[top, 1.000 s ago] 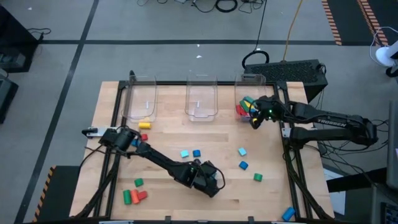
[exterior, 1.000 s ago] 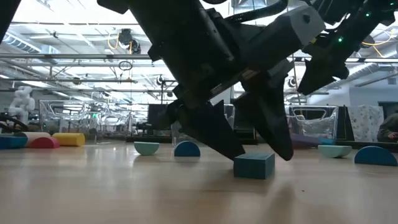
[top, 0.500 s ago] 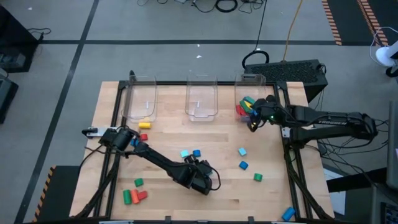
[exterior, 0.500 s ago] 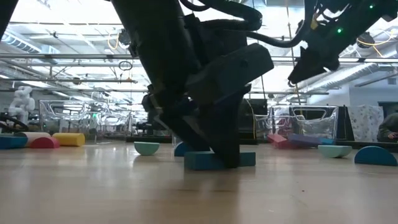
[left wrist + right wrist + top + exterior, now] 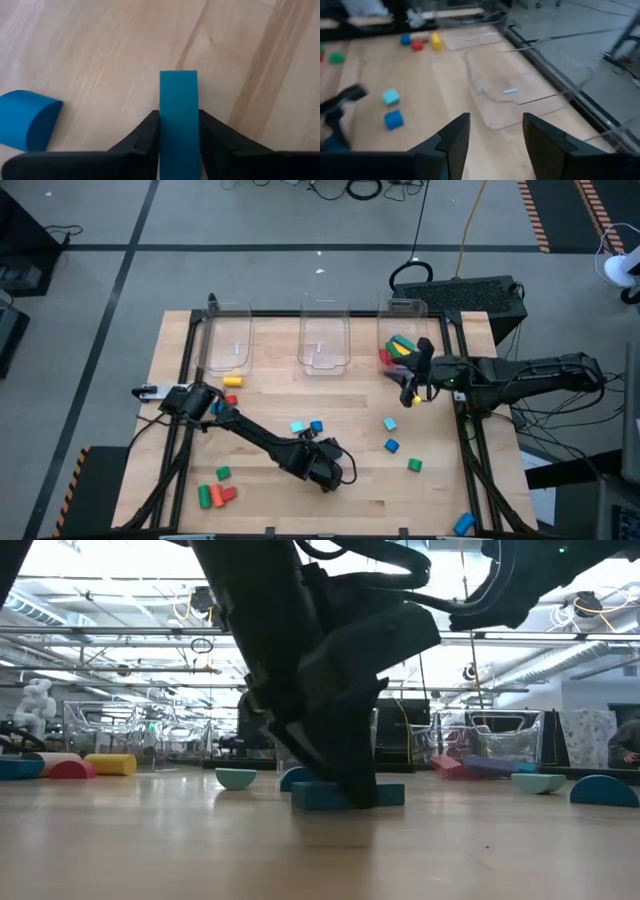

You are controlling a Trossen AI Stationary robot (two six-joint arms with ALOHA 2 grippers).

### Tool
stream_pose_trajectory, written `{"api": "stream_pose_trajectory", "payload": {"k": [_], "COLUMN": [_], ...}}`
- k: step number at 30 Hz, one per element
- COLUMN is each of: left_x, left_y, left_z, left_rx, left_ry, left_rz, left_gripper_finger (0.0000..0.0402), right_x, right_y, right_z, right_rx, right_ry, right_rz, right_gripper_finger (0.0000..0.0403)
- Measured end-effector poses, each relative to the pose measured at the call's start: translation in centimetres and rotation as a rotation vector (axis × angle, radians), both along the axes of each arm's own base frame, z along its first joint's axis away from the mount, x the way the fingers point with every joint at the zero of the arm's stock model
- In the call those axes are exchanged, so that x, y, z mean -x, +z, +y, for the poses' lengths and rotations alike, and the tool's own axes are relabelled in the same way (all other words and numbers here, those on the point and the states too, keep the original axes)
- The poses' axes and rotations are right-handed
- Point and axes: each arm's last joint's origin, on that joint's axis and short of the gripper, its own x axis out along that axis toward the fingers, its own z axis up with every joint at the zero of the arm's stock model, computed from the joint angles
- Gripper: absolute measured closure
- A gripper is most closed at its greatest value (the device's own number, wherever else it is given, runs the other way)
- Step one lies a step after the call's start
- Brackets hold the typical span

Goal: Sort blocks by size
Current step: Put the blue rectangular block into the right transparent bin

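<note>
Left gripper (image 5: 179, 131) now clamped on blue bar (image 5: 178, 115), seemingly tabletop-level.

Even overhead light fell on the table (image 5: 300, 395), bright and without hard shadows; only a soft one lay under the left arm (image 5: 250, 435). At table height, ceiling windows (image 5: 90, 600) behind that arm glared white, leaving it a black silhouette. The left wrist picture was sharp, its blue block (image 5: 178, 120) evenly lit. The right wrist picture was blurred, the clear bin (image 5: 515, 95) smeared and pale.
</note>
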Motion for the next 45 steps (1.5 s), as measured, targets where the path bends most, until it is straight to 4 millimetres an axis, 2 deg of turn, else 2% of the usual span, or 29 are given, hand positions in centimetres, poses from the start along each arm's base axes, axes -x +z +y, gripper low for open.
{"api": "stream_pose_trajectory", "payload": {"k": [4, 11, 18, 25, 31, 38, 45], "left_x": [-0.3, -0.4, -0.7, -0.9, -1.8, -2.8, -3.1], "left_y": [0.7, 3.2, 6.1, 8.6, 10.2, 10.7, 10.7], "left_z": [0.4, 1.7, 3.0, 3.9, 4.6, 6.2, 7.5], "left_rx": [0.043, 0.077, 0.087, 0.124, 0.228, 0.27, 0.297], "left_ry": [-0.046, -0.096, -0.134, -0.188, -0.255, -0.277, -0.27], "left_rz": [-0.012, -0.021, -0.093, -0.171, -0.277, -0.339, -0.338], "left_gripper_finger": [0.0297, 0.0297, 0.0297, 0.0297, 0.0297, 0.0297, 0.0297], "right_x": [0.2, 1.0, 0.8, -0.6, -1.7, -2.8, -3.2], "right_y": [-0.5, -1.4, -2.1, -6.5, -8.5, -10.3, -10.9], "right_z": [0.8, 2.7, 5.2, 7.2, 9.4, 11.3, 12.1], "right_rx": [0.041, 0.001, 0.019, 0.164, 0.369, 0.581, 0.647], "right_ry": [0.064, 0.153, 0.283, 0.341, 0.485, 0.57, 0.585], "right_rz": [0.071, 0.159, 0.197, 0.168, 0.136, 0.171, 0.161], "right_gripper_finger": [0.0236, 0.0236, 0.0236, 0.0236, 0.0236, 0.0236, 0.0234]}}
